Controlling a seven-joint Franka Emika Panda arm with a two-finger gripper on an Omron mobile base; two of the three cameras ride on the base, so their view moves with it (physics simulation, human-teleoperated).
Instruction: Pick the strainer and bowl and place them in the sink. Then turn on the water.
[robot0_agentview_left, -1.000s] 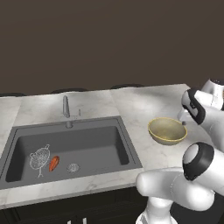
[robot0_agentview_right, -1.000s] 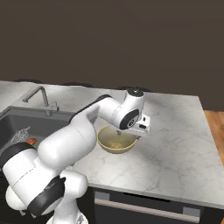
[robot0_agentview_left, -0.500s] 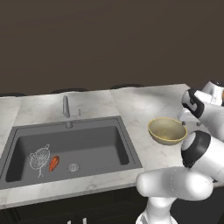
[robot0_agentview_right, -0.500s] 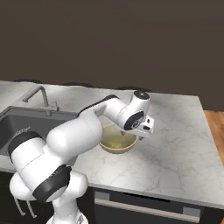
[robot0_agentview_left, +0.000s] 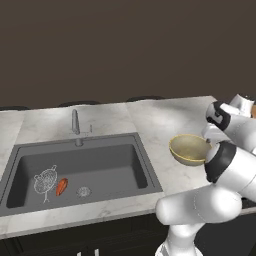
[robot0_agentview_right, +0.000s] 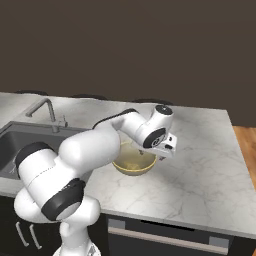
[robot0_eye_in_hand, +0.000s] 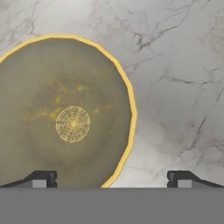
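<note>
Fingers (robot0_eye_in_hand: 43, 178) spread wide above the bowl (robot0_eye_in_hand: 65, 113), straddling its rim, nothing pinched. Bowl rests on the marble tabletop (robot0_agentview_right: 200, 165) right of the sink (robot0_agentview_left: 110, 165); strainer (robot0_agentview_left: 45, 180) already lies in the basin beside an orange object (robot0_agentview_left: 61, 186). Remaining: move bowl, open faucet (robot0_agentview_left: 75, 122). Dark wall (robot0_agentview_left: 125, 45) behind.

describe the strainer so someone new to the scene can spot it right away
Find the dark grey sink set into the white marble counter, below the faucet. The strainer lies on the basin floor toward its left end, left of the round drain. It is a small silver wire-mesh round with a thin wire handle, right beside a small orange-red object, and far smaller than the yellow bowl on the counter.
</note>
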